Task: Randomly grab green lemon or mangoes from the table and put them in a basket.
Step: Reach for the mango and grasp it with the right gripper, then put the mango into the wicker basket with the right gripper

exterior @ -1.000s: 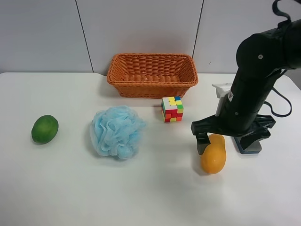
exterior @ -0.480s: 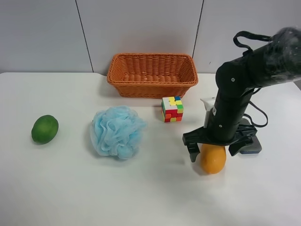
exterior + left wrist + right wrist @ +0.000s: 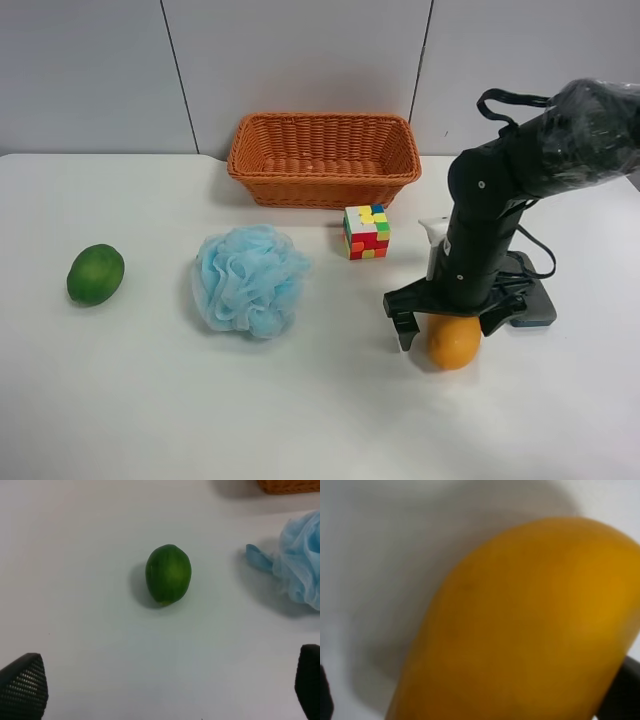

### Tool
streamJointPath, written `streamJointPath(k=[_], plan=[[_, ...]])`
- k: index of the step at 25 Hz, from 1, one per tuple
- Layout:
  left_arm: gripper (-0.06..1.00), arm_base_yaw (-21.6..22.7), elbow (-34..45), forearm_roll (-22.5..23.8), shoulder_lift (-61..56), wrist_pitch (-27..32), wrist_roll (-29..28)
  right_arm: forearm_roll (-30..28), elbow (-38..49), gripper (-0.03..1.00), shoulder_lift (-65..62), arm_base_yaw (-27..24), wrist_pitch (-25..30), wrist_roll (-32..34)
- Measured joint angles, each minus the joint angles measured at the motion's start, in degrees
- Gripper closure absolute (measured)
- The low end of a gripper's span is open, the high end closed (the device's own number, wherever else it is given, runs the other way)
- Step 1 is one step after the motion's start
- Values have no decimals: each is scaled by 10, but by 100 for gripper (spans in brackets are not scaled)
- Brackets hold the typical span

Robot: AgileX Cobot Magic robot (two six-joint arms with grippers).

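The orange-yellow mango [image 3: 455, 343] lies on the white table [image 3: 150, 400] at the right front. My right gripper [image 3: 450, 326] is down over it, open, with one finger on each side; the right wrist view is filled by the mango [image 3: 520, 630]. The green lemon [image 3: 96, 274] lies at the table's far left. The left wrist view looks down on the lemon [image 3: 168, 574], with my left gripper [image 3: 165, 690] open, empty and well short of it. The wicker basket [image 3: 324, 185] stands at the back middle, with nothing in it.
A blue mesh bath pouf [image 3: 248, 280] lies between the lemon and the mango and shows in the left wrist view [image 3: 300, 565]. A coloured puzzle cube [image 3: 366, 232] stands in front of the basket. A dark flat object [image 3: 530, 305] lies behind the right arm.
My right arm has come down and shifted slightly leftward, so its open fingers now straddle the mango. The mango, lemon and the other things have not moved.
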Motion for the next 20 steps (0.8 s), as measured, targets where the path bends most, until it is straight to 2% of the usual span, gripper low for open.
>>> streamJointPath(k=[7,9,11,12,20], plan=[[-5,0,0,0,0,0,0,0,0,0,3,0,0,-2],[-5,0,0,0,0,0,0,0,0,13,3,0,0,-2],[-5,0,0,0,0,0,0,0,0,31,3,0,0,-2],[-5,0,0,0,0,0,0,0,0,33,3,0,0,-2],[-5,0,0,0,0,0,0,0,0,33,3,0,-3,-1]])
